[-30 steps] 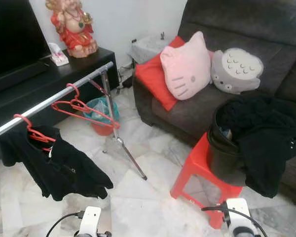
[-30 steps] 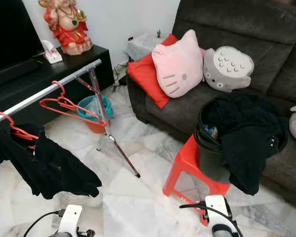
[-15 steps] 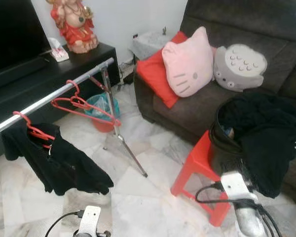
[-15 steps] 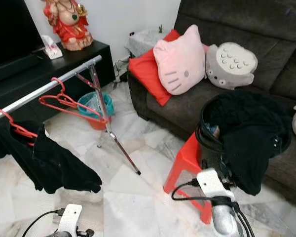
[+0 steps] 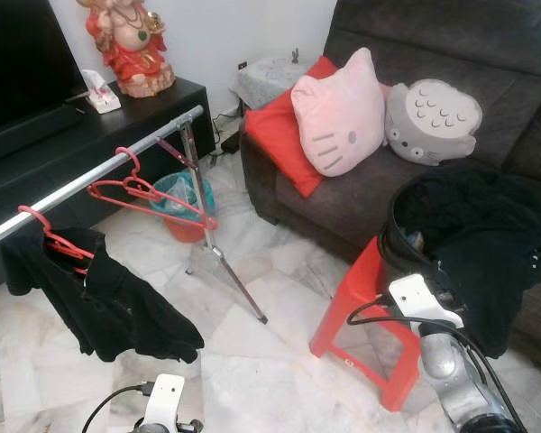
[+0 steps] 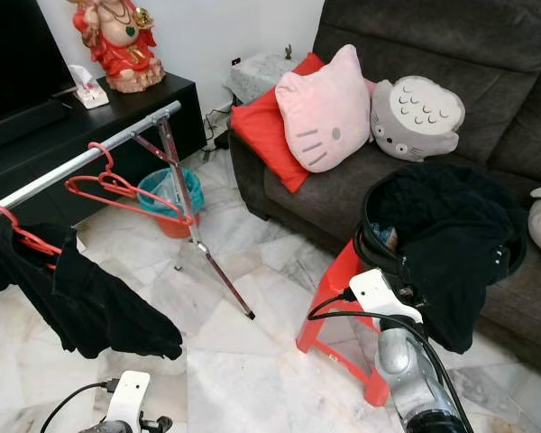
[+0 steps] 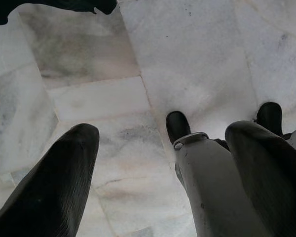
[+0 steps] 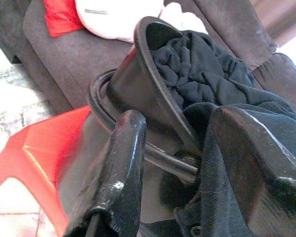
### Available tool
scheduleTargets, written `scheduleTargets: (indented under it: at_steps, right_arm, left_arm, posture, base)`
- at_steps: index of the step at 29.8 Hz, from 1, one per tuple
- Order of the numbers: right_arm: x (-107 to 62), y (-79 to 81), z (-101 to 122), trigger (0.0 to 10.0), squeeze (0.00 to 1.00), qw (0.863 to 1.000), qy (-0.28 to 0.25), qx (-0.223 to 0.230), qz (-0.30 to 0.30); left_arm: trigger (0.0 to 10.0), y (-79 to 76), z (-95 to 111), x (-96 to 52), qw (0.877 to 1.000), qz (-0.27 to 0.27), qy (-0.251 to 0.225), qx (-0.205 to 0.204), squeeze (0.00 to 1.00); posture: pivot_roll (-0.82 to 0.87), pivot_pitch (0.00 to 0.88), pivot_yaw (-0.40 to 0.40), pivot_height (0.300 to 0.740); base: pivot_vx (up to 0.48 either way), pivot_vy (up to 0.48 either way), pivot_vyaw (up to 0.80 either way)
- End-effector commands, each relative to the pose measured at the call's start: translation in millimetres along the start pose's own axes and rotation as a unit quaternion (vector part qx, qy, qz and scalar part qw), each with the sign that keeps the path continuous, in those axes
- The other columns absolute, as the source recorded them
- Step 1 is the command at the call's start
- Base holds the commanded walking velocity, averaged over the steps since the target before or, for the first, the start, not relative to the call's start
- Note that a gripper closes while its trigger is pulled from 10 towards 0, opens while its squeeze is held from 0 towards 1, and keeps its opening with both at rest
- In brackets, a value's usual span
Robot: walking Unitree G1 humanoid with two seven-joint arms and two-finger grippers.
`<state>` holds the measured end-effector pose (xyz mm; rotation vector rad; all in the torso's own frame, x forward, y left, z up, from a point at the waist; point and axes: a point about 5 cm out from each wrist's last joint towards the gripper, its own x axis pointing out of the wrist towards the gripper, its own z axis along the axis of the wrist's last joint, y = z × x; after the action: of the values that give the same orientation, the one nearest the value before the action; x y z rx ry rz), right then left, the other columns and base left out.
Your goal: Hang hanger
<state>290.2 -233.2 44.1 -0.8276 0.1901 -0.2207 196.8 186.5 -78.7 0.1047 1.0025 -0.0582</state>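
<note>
Two black fingers of the right gripper stand apart in the right wrist view, holding nothing, with the rim of the black bucket and a fold of the black clothes heaped in it showing in the gap between them. In the head views the right arm sits at lower right of the frame, its white wrist housing just in front of the bucket, which stands on a red stool before the dark grey sofa. The left gripper hangs low at the bottom left, its fingers spread wide over the pale marble floor and holding nothing; a robot foot shows beneath it. The task's thing, an empty red hanger, hangs by its hook on the silver rail in the left half of the frame, well apart from both grippers and across the floor from the bucket. A second red hanger further down the rail carries a black garment. Behind the rack's leg stands a teal and red bin. On the sofa lie a red cushion, a pink cat-face pillow and a grey owl-like pillow. At upper left a red figurine stands on a black cabinet.
</note>
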Motion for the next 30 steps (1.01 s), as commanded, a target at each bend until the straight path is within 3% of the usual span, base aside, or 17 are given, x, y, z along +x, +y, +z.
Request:
scheduleTargets:
  at_steps: [1, 11, 25, 26, 28, 30]
  right_arm:
    - [2.1, 0.9, -1.0, 10.0, 0.0, 1.0, 0.015, -0.006, 0.005]
    - [4.7, -8.6, -11.4, 10.0, 0.0, 0.998, 0.061, -0.02, -0.021]
    - [7.1, -18.7, -1.7, 10.0, 0.0, 0.997, 0.048, -0.01, -0.062]
    - [6.9, -19.2, -1.3, 7.2, 0.0, 0.997, 0.047, -0.008, -0.066]
    - [6.6, -19.8, -0.1, 0.0, 0.0, 0.997, 0.042, -0.006, -0.07]
    - [6.5, -20.2, 0.3, 0.0, 0.0, 0.997, 0.041, -0.008, -0.072]
  left_arm:
    - [10.0, 2.5, -0.4, -0.3, 1.0, 0.003, 0.002, 0.003, 0.0]
    - [10.0, 1.4, -0.4, -0.1, 1.0, 0.0, 0.003, 0.0, 0.0]
    - [10.0, 0.6, -1.0, -0.1, 1.0, 0.0, 0.003, 0.001, 0.0]
    - [10.0, 0.6, -1.0, -0.1, 1.0, 0.0, 0.004, 0.001, 0.0]
    - [10.0, 0.5, -1.0, -0.1, 1.0, 0.0, 0.004, 0.001, 0.0]
    - [10.0, 0.5, -1.1, -0.1, 1.0, -0.001, 0.004, 0.001, 0.0]
  posture:
    - [-0.02, 0.0, 0.044, 0.74]
    - [-0.02, 0.0, 0.041, 0.74]
    - [-0.02, 0.0, 0.039, 0.74]
    - [-0.02, 0.0, 0.039, 0.74]
    - [-0.02, 0.0, 0.039, 0.74]
    - [-0.02, 0.0, 0.039, 0.74]
  base:
    - [0.0, 0.0, 0.0]
    - [0.0, 0.0, 0.0]
    - [0.0, 0.0, 0.0]
    - [0.0, 0.0, 0.0]
    - [0.0, 0.0, 0.0]
    - [0.0, 0.0, 0.0]
